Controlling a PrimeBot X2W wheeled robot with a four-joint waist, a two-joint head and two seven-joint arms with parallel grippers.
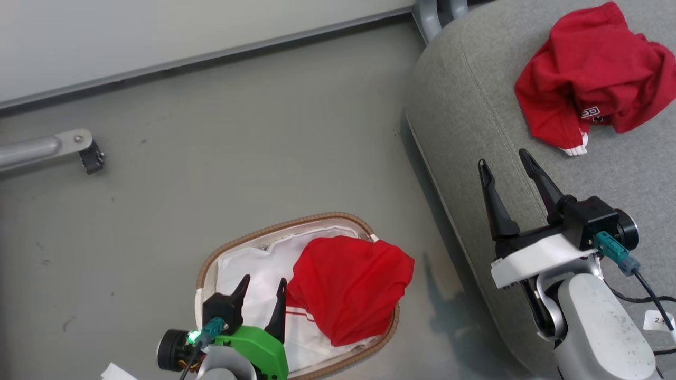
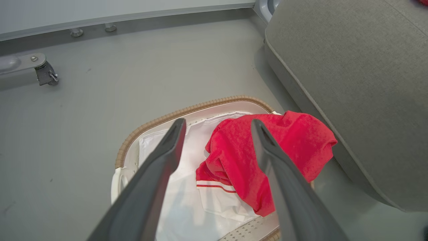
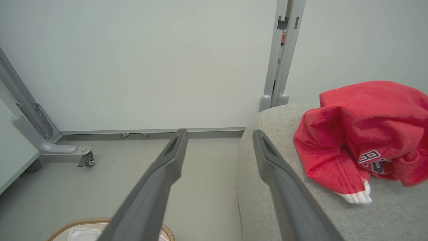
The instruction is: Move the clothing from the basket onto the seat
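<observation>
The left claw (image 1: pixel 265 279) hangs wide open and empty over the basket (image 1: pixel 253 232), fingers pointing down into it. Directly under and between its fingers lies the white liner (image 1: pixel 243 274). Just off its right finger, crumpled against the basket's far right wall, sits one red garment (image 1: pixel 351 287), whose edge spills over the rim toward the seat (image 1: pixel 465 105). A white-striped hem shows at its near side.

Here lies the main risk. The claw is centred more on the liner than on the cloth. If it closes where it stands, it would likely pinch liner alone, or liner and garment together, and a lift could then drag the liner out or tip the light basket. A shallow pinch on the loose outer fold could also let the garment slide off onto the floor (image 1: pixel 264 132) between basket and seat.

Farther off, the right claw (image 1: pixel 502 158) hovers over the seat's rounded near edge, spread open with nothing in it. Beyond its tips, to their right, the second red garment (image 1: pixel 591 74) lies bunched on the cushion, so about half the task looks done.
</observation>
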